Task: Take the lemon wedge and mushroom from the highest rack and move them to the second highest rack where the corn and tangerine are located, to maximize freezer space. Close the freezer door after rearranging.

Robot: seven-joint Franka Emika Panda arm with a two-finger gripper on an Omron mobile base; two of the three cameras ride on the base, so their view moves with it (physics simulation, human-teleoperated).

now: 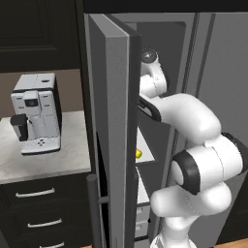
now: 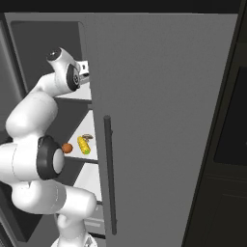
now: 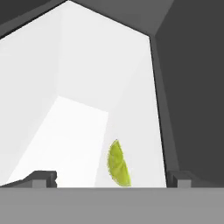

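This is a home kitchen, rendered rather than filmed. On the left, a white and black coffee machine [image 1: 36, 114] stands on a pale stone bench [image 1: 43, 162], with dark drawers [image 1: 38, 213] below it carrying silver bar handles, and a dark wall cabinet [image 1: 36, 31] above. To the right of the bench stands a tall grey side-by-side fridge: the freezer door [image 1: 116, 131] is swung open, and the other grey door [image 2: 164, 125] with its long vertical bar handle is shut. Inside are white shelves holding food: the corn [image 2: 84, 144] and a tangerine [image 2: 67, 147] on one rack, the lemon wedge [image 3: 118, 164] on a white shelf. A strip of wooden floor [image 1: 232, 243] shows at the lower right.
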